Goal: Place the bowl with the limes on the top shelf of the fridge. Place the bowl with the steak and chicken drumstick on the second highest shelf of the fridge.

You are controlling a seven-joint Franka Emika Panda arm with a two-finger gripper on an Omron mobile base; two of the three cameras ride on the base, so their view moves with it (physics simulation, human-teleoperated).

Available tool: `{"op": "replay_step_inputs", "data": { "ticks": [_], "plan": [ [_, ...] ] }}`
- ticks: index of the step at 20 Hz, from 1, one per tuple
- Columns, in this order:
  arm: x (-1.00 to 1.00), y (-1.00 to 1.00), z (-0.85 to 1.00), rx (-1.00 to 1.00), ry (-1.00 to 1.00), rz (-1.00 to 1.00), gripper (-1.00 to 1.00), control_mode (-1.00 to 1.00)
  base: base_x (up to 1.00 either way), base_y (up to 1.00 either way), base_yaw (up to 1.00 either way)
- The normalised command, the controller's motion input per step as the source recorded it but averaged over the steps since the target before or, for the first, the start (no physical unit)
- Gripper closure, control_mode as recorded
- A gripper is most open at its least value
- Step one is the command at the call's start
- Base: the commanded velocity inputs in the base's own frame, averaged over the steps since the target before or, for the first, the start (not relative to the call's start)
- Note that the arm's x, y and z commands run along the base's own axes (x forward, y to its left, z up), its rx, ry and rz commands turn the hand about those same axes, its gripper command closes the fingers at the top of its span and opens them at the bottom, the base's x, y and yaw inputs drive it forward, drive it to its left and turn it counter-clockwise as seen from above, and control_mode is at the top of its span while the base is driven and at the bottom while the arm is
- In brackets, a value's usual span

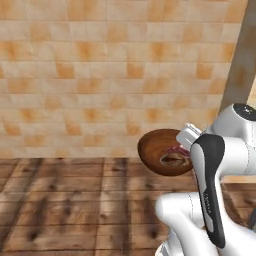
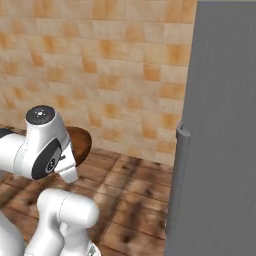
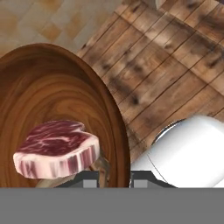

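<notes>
The robot is carrying the reddish-brown wooden bowl (image 1: 161, 150) in the air above the wooden floor (image 1: 70, 210), in front of the tiled wall (image 1: 100, 75); the steak (image 3: 57, 148) is lying inside it, and a brownish piece beside the steak in the left base view is probably the chicken drumstick (image 1: 175, 160); the fridge (image 2: 220, 140) is standing to the right in the right base view, showing its grey outer face, so I judge that this bowl is not yet on the second highest shelf; whether the bowl with the limes is already on its shelf cannot be told here; the end effector (image 3: 114, 178) is pinching the bowl's rim, its dark fingertips (image 3: 89, 179) sitting either side of the wall, one inside and one outside.
</notes>
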Motion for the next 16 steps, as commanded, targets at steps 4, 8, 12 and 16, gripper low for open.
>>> {"op": "replay_step_inputs", "data": {
  "ticks": [4,8,12,16],
  "plan": [
    [0.0,0.0,0.0,0.0,0.0,0.0,1.0,1.0,1.0,0.21,0.08],
    [0.0,0.0,0.0,0.0,0.0,0.0,1.0,1.0,1.0,0.16,0.06],
    [0.0,0.0,0.0,0.0,0.0,0.0,1.0,1.0,1.0,0.11,0.01],
    [0.0,0.0,0.0,0.0,0.0,0.0,1.0,1.0,1.0,0.16,-0.08]
  ]
}}
